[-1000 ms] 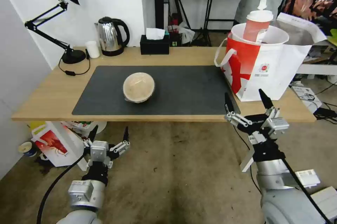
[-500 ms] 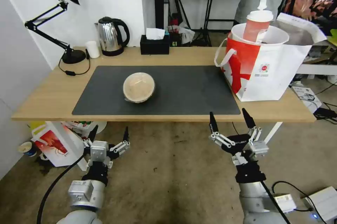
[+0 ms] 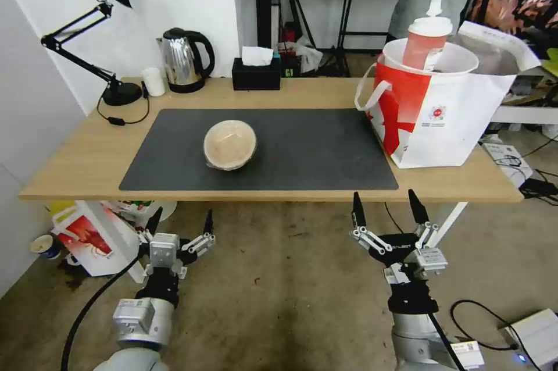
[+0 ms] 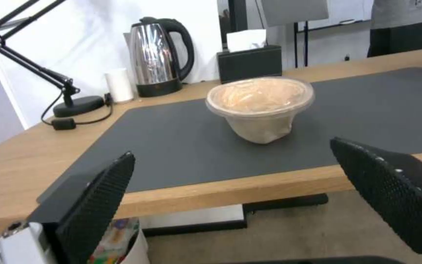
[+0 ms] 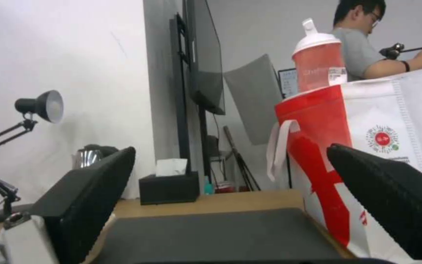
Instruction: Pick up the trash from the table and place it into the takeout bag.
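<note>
Thin tan plastic, the lidded bowl (image 3: 229, 144) looks light and crushable, best pinched gently under its rim by the open, empty left claw (image 3: 180, 222); the right claw (image 3: 386, 208) hangs open too.

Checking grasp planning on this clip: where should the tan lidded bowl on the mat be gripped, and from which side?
Probably across the wall just under the lid rim of the tan lidded bowl, coming from the table's near edge with the open left gripper. The bowl stands upright, tapers downward, and its wide lid lip should stop fingers slipping upward.
</note>
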Controlling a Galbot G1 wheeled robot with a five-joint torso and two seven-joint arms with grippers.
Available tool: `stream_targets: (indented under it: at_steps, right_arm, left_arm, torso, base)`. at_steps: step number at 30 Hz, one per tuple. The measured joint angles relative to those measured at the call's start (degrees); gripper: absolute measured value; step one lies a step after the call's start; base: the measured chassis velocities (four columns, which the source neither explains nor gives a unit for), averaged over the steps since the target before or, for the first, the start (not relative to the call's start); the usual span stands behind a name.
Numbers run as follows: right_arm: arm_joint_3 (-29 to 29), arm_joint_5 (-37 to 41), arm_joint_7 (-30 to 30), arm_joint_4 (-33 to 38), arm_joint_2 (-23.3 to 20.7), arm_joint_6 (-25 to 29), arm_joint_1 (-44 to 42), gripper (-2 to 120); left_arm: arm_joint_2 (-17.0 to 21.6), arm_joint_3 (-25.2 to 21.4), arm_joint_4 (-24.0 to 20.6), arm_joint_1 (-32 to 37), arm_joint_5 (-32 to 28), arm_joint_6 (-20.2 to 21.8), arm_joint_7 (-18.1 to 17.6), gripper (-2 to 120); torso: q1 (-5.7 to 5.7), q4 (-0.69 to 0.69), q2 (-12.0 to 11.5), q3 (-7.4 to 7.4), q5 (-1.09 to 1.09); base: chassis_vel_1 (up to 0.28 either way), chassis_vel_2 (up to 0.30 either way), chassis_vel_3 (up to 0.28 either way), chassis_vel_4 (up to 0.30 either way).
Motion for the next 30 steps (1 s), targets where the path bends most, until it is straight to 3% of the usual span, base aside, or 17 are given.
stream_targets:
  at_steps: [30]
  right_arm:
    - [0.2, -0.7, 0.8, -4.9, -0.2, 2.3, -0.9, 100]
  left_arm:
    - [0.0, 0.0, 0.0, 0.0, 0.0, 0.0, 0.0, 100]
  torso:
    - [0.00, 0.00, 0.0, 0.00, 0.00]
  base:
    - [0.000, 0.000, 0.000, 0.000]
